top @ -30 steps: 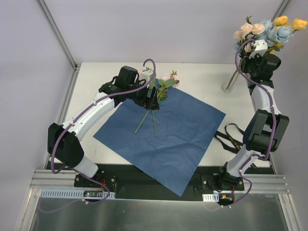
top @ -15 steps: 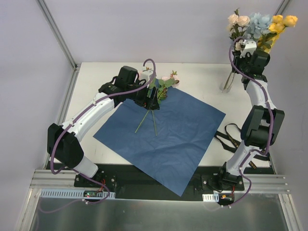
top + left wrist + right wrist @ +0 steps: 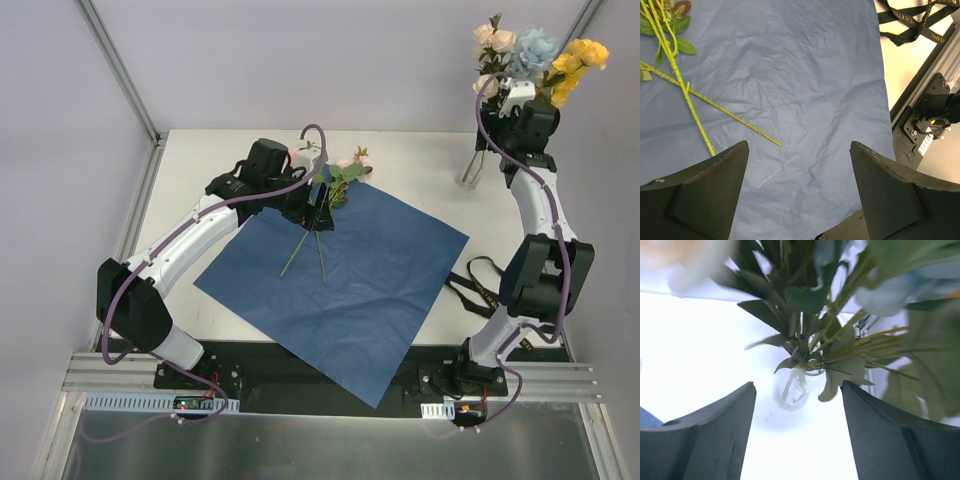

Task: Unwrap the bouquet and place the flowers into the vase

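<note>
White table (image 3: 420, 160), blue paper (image 3: 380, 290) spread flat mid-table. Two loose stems (image 3: 300, 250) on its back-left part, lying back-to-front, blooms at back. Left gripper (image 3: 799, 150) well above, jaws wide, empty, so nearer arm. Bunch (image 3: 530, 50) in vase (image 3: 472, 175), back right corner; right gripper (image 3: 797, 385) there, jaws apart, holding nothing.

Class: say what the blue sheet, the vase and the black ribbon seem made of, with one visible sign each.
Blue sheet: probably thin matte paper; fine creases hold in it.
Vase: clear glass or possibly plastic; stems show through its wall.
Black ribbon: likely woven fabric, printed gold; it lies in limp loops.
</note>
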Controlling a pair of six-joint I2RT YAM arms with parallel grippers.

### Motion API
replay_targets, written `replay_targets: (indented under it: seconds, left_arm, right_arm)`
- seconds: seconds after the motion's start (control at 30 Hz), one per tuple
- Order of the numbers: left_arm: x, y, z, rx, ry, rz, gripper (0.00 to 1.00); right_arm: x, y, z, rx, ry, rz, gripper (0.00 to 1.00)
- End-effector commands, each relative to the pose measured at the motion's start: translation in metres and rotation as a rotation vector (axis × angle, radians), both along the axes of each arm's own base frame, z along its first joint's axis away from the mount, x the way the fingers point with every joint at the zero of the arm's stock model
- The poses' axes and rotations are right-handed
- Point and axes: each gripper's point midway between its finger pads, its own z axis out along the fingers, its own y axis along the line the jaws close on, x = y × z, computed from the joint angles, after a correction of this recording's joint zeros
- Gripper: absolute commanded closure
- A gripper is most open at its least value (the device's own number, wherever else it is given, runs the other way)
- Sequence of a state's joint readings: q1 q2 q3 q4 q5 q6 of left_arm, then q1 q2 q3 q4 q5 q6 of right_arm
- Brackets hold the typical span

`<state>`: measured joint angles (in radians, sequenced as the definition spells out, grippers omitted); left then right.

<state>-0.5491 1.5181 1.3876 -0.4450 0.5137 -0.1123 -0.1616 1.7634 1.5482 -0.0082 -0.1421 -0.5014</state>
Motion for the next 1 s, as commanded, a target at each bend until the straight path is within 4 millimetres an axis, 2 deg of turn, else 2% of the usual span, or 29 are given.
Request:
replay_targets:
  seconds: [0.0, 0.07, 0.13, 0.17, 0.27, 0.3, 0.33, 0.37, 0.43, 0.47, 0.53, 0.57, 0.6, 0.63, 0.67, 0.7, 0.8, 0.83, 0.87, 0.97]
  left_arm:
    - [-0.002, 0.001, 0.015, -0.019, -0.061, 0.0, 0.18]
    - [0.001, 0.005, 0.013, 0.0, -0.08, 0.012, 0.17]
    - [0.009, 0.011, 0.007, 0.036, -0.097, 0.044, 0.16]
    - [0.013, 0.014, 0.004, 0.048, -0.097, 0.061, 0.16]
    - [0.025, 0.025, -0.01, 0.096, -0.078, 0.111, 0.16]
    - [0.03, 0.027, -0.018, 0.115, -0.064, 0.127, 0.17]
    - [0.032, 0.029, -0.022, 0.125, -0.048, 0.134, 0.17]
    - [0.037, 0.031, -0.032, 0.14, -0.02, 0.146, 0.18]
    - [0.042, 0.032, -0.04, 0.154, 0.011, 0.157, 0.2]
    - [0.043, 0.033, -0.055, 0.184, 0.051, 0.156, 0.22]
    - [0.047, 0.035, -0.066, 0.218, 0.071, 0.157, 0.3]
    - [0.046, 0.036, -0.08, 0.245, 0.102, 0.149, 0.32]
    - [0.048, 0.036, -0.085, 0.256, 0.107, 0.145, 0.34]
    - [0.05, 0.036, -0.09, 0.27, 0.115, 0.145, 0.37]
    - [0.051, 0.036, -0.104, 0.294, 0.145, 0.144, 0.38]
    - [0.051, 0.038, -0.112, 0.312, 0.159, 0.139, 0.39]
    - [0.056, 0.039, -0.134, 0.362, 0.196, 0.137, 0.48]
    - [0.059, 0.037, -0.135, 0.362, 0.196, 0.137, 0.49]
    - [0.062, 0.039, -0.146, 0.389, 0.21, 0.15, 0.52]
    - [0.065, 0.038, -0.16, 0.412, 0.243, 0.179, 0.55]
  right_arm:
    - [-0.028, -0.005, 0.06, 0.031, -0.093, -0.089, 0.27]
    - [-0.039, -0.005, 0.075, 0.081, -0.103, -0.133, 0.27]
    - [-0.052, -0.003, 0.071, 0.116, -0.066, -0.171, 0.26]
    - [-0.063, -0.002, 0.078, 0.131, -0.079, -0.203, 0.26]
    - [-0.086, 0.013, 0.075, 0.221, -0.07, -0.24, 0.25]
    - [-0.095, 0.02, 0.068, 0.276, -0.037, -0.261, 0.25]
    - [-0.105, 0.021, 0.071, 0.302, -0.035, -0.287, 0.25]
    - [-0.115, 0.03, 0.055, 0.328, 0.025, -0.292, 0.25]
    - [-0.131, 0.046, 0.051, 0.411, 0.048, -0.299, 0.25]
    - [-0.14, 0.062, 0.029, 0.441, 0.106, -0.285, 0.25]
    - [-0.154, 0.085, 0.024, 0.518, 0.128, -0.23, 0.25]
    - [-0.161, 0.107, 0.016, 0.516, 0.159, -0.174, 0.25]
    - [-0.171, 0.124, 0.0, 0.52, 0.215, -0.124, 0.25]
    - [-0.18, 0.13, -0.003, 0.507, 0.224, -0.115, 0.25]
    - [-0.188, 0.145, -0.01, 0.499, 0.256, -0.078, 0.25]
    - [-0.196, 0.151, -0.024, 0.495, 0.292, -0.069, 0.25]
    - [-0.213, 0.174, -0.032, 0.521, 0.329, 0.009, 0.25]
    - [-0.219, 0.177, -0.039, 0.522, 0.346, 0.026, 0.25]
    - [-0.222, 0.182, -0.043, 0.52, 0.355, 0.042, 0.25]
    - [-0.231, 0.19, -0.054, 0.531, 0.385, 0.078, 0.25]
